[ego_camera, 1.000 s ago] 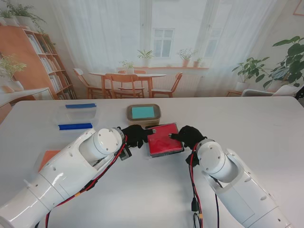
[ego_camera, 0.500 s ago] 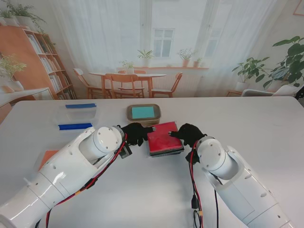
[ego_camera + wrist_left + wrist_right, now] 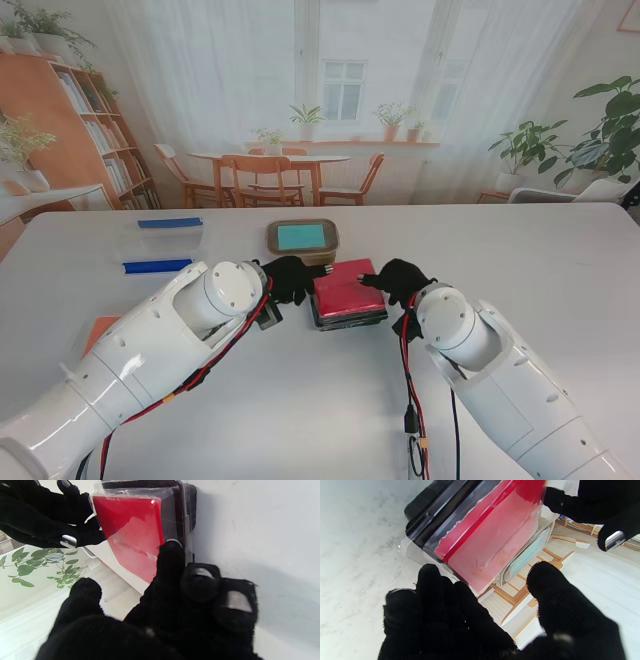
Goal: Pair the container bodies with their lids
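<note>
Red lid (image 3: pixel 348 287) sits on a dark container body (image 3: pixel 350 312) at mid-desk, just nearer to me than a tan container with a teal lid (image 3: pixel 302 237). White desk (image 3: pixel 560 270) carries everything.

Left hand (image 3: pixel 290 279), black-gloved, is at the left edge of the red lid. Left wrist view: one of its fingers (image 3: pixel 170 555) is stretched out with the tip against the lid's clear rim; the other fingers are curled under and the thumb stands apart. Contact only, no enclosing grip visible.

Right hand (image 3: pixel 398 282), also black-gloved, is at the right edge of the same lid. Right wrist view: its fingers (image 3: pixel 433 585) lie at the corner of the lid and body, thumb spread wide and clear of them. Whether the fingers actually clamp the lid cannot be told.

Lid looks roughly level on the body; whether it is fully seated cannot be told.

Far left of the desk: a clear container (image 3: pixel 160 243) with one blue strip (image 3: pixel 169 222) on its far side and another blue strip (image 3: pixel 158 266) on its near side. An orange item (image 3: pixel 100 330) shows past the left arm, mostly hidden.
</note>
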`<state>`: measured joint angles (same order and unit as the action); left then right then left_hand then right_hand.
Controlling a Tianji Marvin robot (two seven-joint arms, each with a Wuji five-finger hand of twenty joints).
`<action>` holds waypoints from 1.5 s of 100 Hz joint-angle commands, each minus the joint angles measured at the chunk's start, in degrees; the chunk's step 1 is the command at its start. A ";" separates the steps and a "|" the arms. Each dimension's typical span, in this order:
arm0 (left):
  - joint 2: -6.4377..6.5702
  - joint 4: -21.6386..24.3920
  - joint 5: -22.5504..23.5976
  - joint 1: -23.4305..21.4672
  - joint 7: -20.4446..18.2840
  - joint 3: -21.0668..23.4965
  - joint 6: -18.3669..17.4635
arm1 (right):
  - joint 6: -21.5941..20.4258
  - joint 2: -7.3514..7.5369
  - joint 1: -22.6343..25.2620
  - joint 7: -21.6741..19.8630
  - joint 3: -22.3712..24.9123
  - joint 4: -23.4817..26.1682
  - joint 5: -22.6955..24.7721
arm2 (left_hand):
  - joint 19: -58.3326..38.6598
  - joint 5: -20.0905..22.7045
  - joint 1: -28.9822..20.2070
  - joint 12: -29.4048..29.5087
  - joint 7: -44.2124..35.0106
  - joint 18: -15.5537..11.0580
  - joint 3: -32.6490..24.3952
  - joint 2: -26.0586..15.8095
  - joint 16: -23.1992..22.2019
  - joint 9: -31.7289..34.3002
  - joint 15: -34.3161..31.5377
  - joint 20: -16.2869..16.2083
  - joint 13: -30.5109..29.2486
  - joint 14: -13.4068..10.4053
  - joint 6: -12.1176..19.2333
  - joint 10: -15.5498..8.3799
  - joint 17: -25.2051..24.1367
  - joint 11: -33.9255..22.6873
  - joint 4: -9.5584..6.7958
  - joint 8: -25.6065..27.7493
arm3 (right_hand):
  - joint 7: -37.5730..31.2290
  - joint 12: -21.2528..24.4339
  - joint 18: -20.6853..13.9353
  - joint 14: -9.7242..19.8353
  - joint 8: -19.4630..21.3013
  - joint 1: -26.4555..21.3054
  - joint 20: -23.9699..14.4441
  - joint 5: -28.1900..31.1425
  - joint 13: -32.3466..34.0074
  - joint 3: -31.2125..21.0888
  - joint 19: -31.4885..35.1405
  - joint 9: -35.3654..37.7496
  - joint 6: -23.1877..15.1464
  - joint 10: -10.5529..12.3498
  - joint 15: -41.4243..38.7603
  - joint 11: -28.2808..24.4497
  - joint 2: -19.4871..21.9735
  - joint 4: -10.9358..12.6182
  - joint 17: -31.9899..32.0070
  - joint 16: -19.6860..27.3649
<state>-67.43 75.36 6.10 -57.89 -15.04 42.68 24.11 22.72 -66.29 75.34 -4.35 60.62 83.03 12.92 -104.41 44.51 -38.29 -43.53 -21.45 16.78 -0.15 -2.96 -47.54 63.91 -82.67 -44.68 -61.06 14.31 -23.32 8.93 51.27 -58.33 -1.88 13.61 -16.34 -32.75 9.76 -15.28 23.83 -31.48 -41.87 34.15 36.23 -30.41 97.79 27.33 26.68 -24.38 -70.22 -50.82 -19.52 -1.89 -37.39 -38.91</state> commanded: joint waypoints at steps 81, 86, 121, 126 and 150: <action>-0.59 1.28 0.09 -1.04 0.77 1.22 1.06 | -0.91 -0.23 1.68 0.01 1.19 1.35 0.43 | -12.26 0.32 0.45 0.48 1.24 -9.08 0.90 0.90 -0.09 -1.21 -1.64 0.10 0.83 5.94 3.79 -0.95 3.15 0.81 -0.46 0.13 | -0.15 0.78 -6.57 -3.42 0.44 1.72 0.69 -0.42 -0.63 -0.49 3.10 -0.37 -4.73 0.09 -0.77 0.23 -0.28 1.17 -1.92 -0.66; -0.52 1.37 0.14 -1.11 0.64 1.25 1.05 | -0.93 -0.22 1.75 0.01 1.20 1.43 0.40 | -12.26 0.34 0.56 0.48 1.22 -9.08 0.97 0.84 -0.11 -1.21 -1.64 0.09 0.83 5.94 3.82 -0.95 3.15 0.81 -0.45 0.14 | -0.14 0.79 -6.59 -3.44 0.44 1.73 0.69 -0.42 -0.61 -0.50 3.11 -0.38 -4.75 0.07 -0.78 0.23 -0.26 1.17 -1.93 -0.68; -0.34 2.02 0.30 -1.68 0.71 1.90 1.04 | -0.84 -0.05 2.41 -0.12 1.26 2.26 1.00 | -12.25 0.38 0.23 0.47 1.20 -9.08 0.92 1.00 -0.17 -1.21 -1.61 0.06 0.82 5.94 3.74 -0.94 3.15 0.83 -0.52 0.16 | -0.09 0.83 -7.97 -3.45 0.44 1.75 0.64 -0.35 -0.36 -0.54 4.33 -0.34 -4.46 -0.17 -0.98 0.21 -0.20 1.16 -3.78 -0.86; -0.32 2.15 0.37 -1.78 0.79 2.06 0.96 | -0.78 -0.03 2.49 -0.05 1.35 2.39 1.20 | -12.25 0.32 0.24 0.47 1.22 -9.08 0.93 1.03 -0.17 -1.21 -1.61 0.06 0.82 5.94 3.73 -0.94 3.15 0.83 -0.52 0.15 | -0.05 0.85 -8.08 -3.46 0.43 1.78 0.68 -0.40 -0.37 -0.55 4.41 -0.35 -4.46 -0.16 -0.99 0.23 -0.19 1.16 -3.83 -0.89; -0.17 2.68 0.61 -2.26 0.92 2.63 1.01 | -0.67 0.18 2.85 -0.29 1.80 2.96 2.00 | -12.24 0.40 0.21 0.53 1.17 -9.08 0.92 1.05 -0.17 -1.09 -1.56 0.05 0.79 6.05 3.69 -0.90 3.15 0.93 -0.55 0.18 | -0.13 0.84 -8.49 -3.37 0.46 1.75 0.86 -0.25 -0.22 -0.58 4.71 -0.28 -4.45 -0.22 -1.11 0.11 -0.31 1.16 -4.21 -1.03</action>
<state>-67.52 77.70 6.68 -59.84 -14.13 45.28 25.17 22.09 -66.15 78.05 -3.68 62.30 85.56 14.94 -104.41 44.49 -38.31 -43.49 -20.51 16.78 -0.15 -2.12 -47.54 63.36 -82.67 -44.68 -61.06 14.31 -21.08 8.93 51.27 -57.67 -1.88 13.59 -16.48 -32.13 9.33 -15.28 23.83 -30.93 -41.75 34.18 36.23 -30.41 98.48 27.33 23.41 -24.22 -70.22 -50.82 -19.52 -1.89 -39.25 -38.91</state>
